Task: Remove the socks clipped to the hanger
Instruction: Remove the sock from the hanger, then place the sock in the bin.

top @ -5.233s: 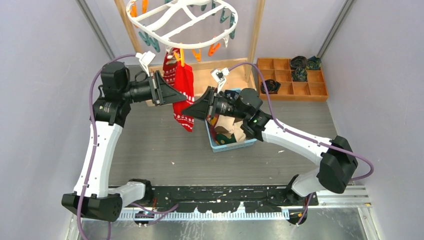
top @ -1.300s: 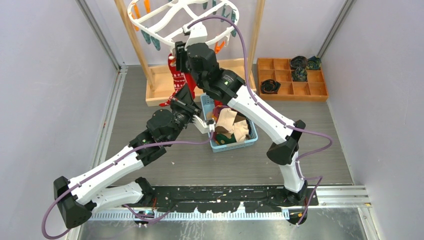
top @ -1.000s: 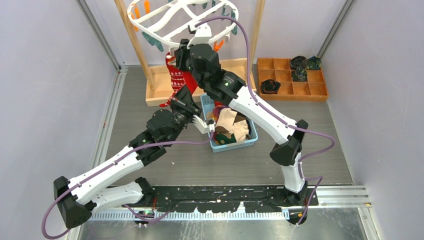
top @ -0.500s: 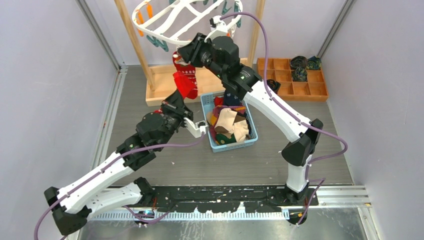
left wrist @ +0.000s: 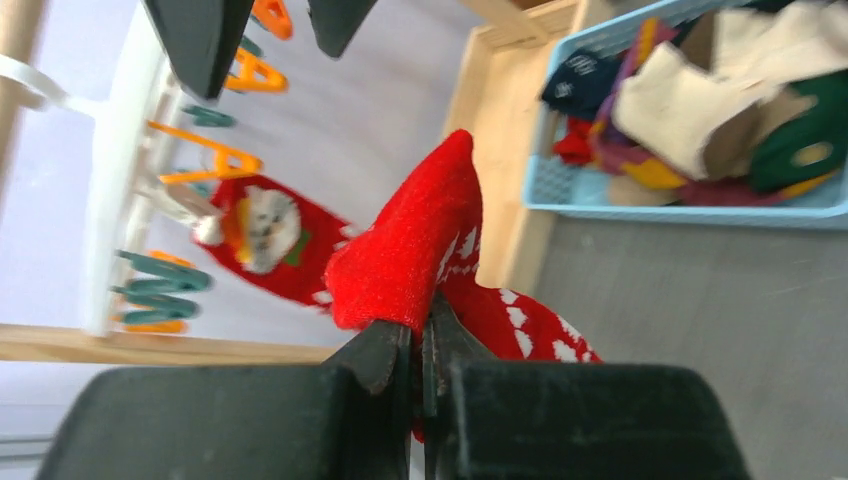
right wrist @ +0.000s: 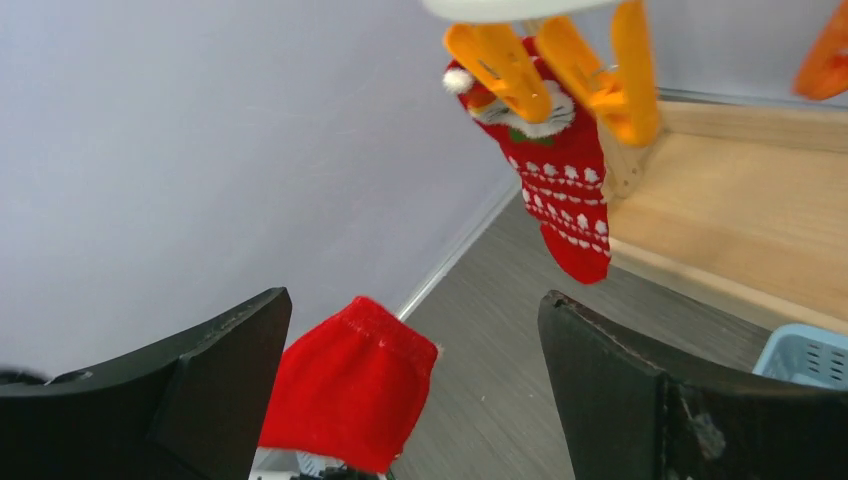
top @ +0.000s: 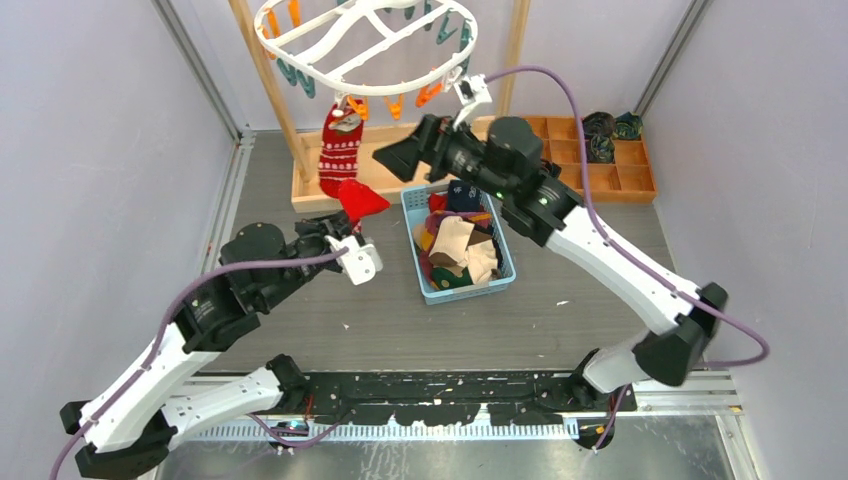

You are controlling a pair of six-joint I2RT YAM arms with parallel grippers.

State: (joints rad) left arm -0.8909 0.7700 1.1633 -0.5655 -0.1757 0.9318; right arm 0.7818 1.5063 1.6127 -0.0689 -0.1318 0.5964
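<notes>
The left gripper (left wrist: 418, 328) has its jaws pressed together on a red sock (left wrist: 410, 255) with white patterns. They pinch it at a fold, so one end sticks up above the fingertips and the rest trails down past them. In the top view this sock is free of the hanger (top: 330, 62) and held low over the grey floor, just left of the blue basket (top: 424, 288), which is full of mixed socks (top: 458, 245) in beige, navy, green and red.

The right gripper (top: 392, 165) has its jaws spread wide and holds nothing. It hangs in the air between the basket and the hanger's near edge. In its wrist view both black fingers (right wrist: 625, 395) stand far apart, framing the pinched sock below – no contact with it.

A second red sock (right wrist: 562, 175), with a Santa face at its cuff, hangs from the hanger on a white clip (right wrist: 498, 68), toe down over the wooden rack base (top: 378, 172). Other orange and teal clips hang around the white ring.
</notes>
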